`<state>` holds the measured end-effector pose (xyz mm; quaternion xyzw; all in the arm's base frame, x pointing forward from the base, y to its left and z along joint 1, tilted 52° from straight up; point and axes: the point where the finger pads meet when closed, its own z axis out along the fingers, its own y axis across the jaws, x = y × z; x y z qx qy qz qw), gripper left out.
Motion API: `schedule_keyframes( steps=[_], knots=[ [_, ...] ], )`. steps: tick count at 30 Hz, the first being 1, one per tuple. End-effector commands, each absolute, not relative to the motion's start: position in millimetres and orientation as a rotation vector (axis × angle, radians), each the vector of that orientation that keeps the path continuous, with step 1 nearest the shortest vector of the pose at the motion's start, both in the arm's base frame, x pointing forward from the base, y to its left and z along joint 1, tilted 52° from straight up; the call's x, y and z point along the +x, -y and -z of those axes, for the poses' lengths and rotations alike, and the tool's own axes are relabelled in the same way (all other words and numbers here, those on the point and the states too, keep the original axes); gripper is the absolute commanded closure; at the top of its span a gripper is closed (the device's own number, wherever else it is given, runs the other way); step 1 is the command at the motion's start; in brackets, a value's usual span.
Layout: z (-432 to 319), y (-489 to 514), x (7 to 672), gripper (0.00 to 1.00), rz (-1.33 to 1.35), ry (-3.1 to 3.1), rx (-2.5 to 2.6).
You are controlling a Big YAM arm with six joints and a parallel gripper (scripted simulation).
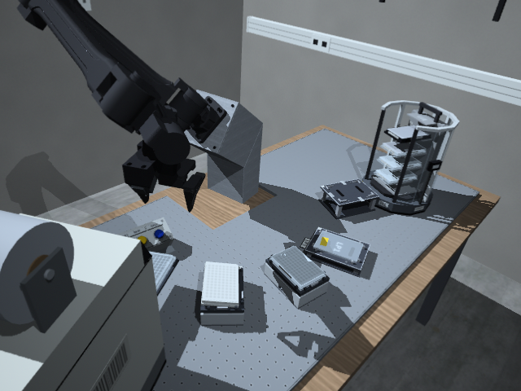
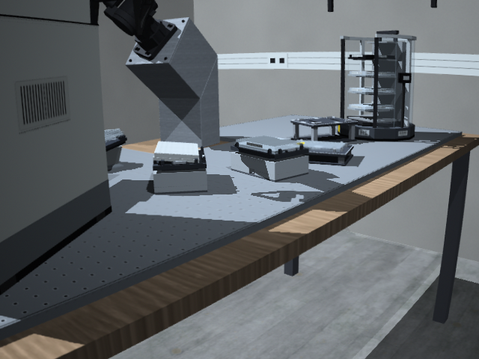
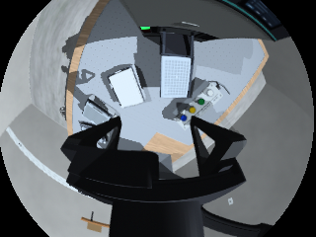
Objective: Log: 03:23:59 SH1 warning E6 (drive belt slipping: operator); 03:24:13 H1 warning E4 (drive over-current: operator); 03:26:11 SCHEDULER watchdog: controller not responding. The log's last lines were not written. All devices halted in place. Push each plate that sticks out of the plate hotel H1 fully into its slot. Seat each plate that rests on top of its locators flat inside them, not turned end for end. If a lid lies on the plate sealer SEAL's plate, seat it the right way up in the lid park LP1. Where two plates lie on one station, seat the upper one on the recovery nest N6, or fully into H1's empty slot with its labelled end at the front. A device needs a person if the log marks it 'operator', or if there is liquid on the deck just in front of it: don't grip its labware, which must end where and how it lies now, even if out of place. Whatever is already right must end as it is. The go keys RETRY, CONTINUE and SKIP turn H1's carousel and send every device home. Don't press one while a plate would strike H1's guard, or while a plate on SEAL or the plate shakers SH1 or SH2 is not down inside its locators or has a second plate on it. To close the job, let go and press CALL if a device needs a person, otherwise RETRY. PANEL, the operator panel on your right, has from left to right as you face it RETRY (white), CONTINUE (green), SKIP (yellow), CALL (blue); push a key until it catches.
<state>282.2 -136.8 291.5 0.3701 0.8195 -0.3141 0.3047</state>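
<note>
My gripper (image 1: pixel 167 200) is open and empty. It hangs in the air above the operator panel (image 1: pixel 152 235), over the blue key (image 1: pixel 158 234) and the yellow key (image 1: pixel 142 239). The wrist view shows the fingers spread just short of the row of keys: blue (image 3: pixel 184 118), yellow (image 3: pixel 193 110), green (image 3: pixel 200 102), white (image 3: pixel 209 94). A white plate (image 1: pixel 221 283) lies on one shaker. A grey plate (image 1: pixel 298 267) lies on the other shaker (image 2: pixel 270 154). The plate hotel H1 (image 1: pixel 412 155) holds several plates on its shelves.
The big plate sealer (image 1: pixel 63 294) fills the near left, with a plate (image 1: pixel 162 265) on its stage. The lid park LP1 (image 1: pixel 336 250) and the black recovery nest (image 1: pixel 349 195) stand between the shakers and H1. The arm's grey pedestal (image 1: pixel 233 151) rises behind the gripper.
</note>
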Motion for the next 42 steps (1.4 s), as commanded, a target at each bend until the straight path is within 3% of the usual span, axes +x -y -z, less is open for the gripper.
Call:
schedule_keyframes(
  steps=[1,31,42],
  knots=[
    [-304,146,273,0.00,0.826,-2.155,0.963],
    [-330,173,241,0.00,0.809,-2.130,0.990],
    [-289,210,254,0.00,0.827,-2.159,0.990]
  ],
)
